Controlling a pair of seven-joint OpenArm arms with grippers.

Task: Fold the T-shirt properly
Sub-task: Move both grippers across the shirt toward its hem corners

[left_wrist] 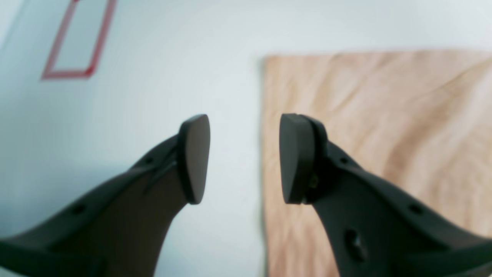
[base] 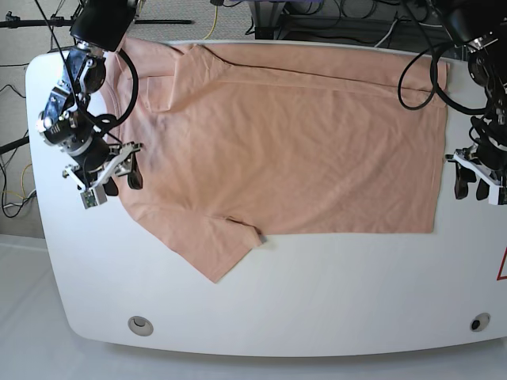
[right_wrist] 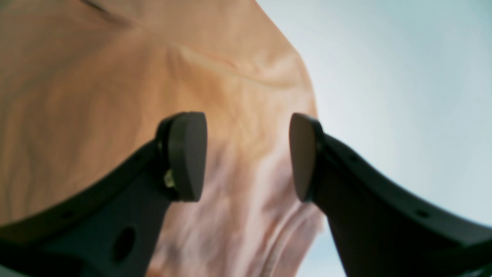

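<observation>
The salmon-pink T-shirt (base: pixel 285 150) lies spread flat on the white table (base: pixel 333 301), neck end to the left and hem to the right. Its far side looks folded inward, and the near sleeve (base: pixel 214 249) points toward the front edge. My right gripper (base: pixel 123 180) hovers at the shirt's left edge, open, with cloth (right_wrist: pixel 96 96) below it and nothing between its pads (right_wrist: pixel 248 156). My left gripper (base: pixel 471 190) stands open just beside the hem; in its wrist view the gap (left_wrist: pixel 245 157) shows bare table, and the shirt (left_wrist: pixel 376 154) lies to the right.
A red tape outline (left_wrist: pixel 77 42) marks the table near my left gripper, seen at the right edge (base: pixel 502 265) in the base view. Two round holes (base: pixel 140 323) (base: pixel 478 322) sit near the front corners. Cables and stands crowd the space behind the table.
</observation>
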